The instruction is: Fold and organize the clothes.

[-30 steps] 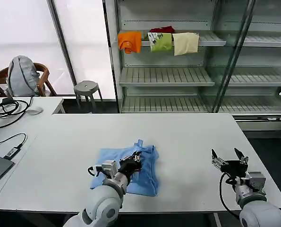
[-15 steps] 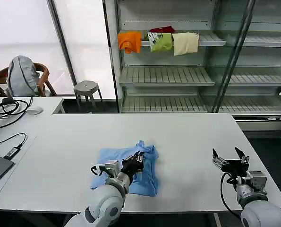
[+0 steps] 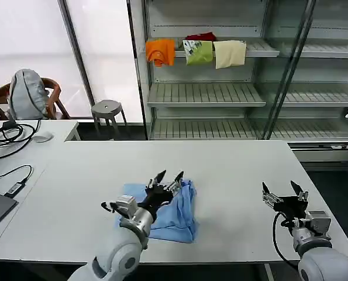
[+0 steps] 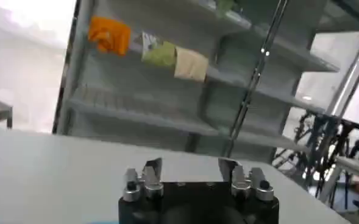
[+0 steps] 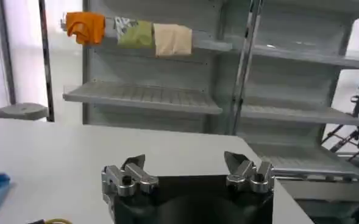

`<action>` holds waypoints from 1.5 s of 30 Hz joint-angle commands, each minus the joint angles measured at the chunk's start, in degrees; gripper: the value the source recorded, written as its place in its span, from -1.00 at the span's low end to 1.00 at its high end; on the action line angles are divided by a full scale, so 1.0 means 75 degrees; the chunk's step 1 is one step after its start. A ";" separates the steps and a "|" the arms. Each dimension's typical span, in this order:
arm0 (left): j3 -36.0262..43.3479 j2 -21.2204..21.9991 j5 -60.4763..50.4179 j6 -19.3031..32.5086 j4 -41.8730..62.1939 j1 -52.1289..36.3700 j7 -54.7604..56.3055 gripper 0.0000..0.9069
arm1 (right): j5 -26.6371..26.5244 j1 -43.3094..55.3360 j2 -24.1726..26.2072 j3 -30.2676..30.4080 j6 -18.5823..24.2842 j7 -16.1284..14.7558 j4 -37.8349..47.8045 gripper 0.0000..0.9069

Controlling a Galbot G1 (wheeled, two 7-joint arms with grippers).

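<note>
On the near middle of the table [image 3: 232, 175] lies our T-shirt [image 3: 174, 213], a mostly flat blue rectangle with its right side doubled over, so we judge the fold well along. Our left gripper [image 3: 167, 178] hangs just above the shirt's far edge, fingers spread wide and holding nothing. Our right gripper [image 3: 281, 193] waits well off to the right near the table's near edge, also spread and empty. The shirt is roughly squared up already: only final folding and tidying look left to do. Far behind, shelves [image 3: 209, 93] hold other folded garments [image 3: 197, 51].
</note>
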State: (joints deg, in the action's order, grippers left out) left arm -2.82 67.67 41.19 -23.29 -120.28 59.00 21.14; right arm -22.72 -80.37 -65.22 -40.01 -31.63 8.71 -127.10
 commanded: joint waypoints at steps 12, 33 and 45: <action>-0.1913 -0.1068 -0.1039 -0.0346 0.0123 0.2091 0.0679 1.00 | -0.0210 0.0336 0.0148 0.0133 0.0009 -0.0021 0.0040 1.00; -0.1177 -0.0591 -0.1517 -0.0419 0.0906 0.1697 0.1159 1.00 | 0.0052 0.0299 -0.0002 0.0238 0.0009 -0.0016 0.0054 1.00; -0.1055 -0.0480 -0.1388 -0.0494 0.0929 0.1793 0.1214 0.07 | 0.0175 0.0190 -0.0045 0.0210 0.0035 -0.0036 0.0030 1.00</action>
State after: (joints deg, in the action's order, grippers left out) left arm -11.83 63.90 30.90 -26.22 -113.65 71.67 29.33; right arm -21.78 -78.88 -65.57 -38.42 -31.44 8.48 -126.89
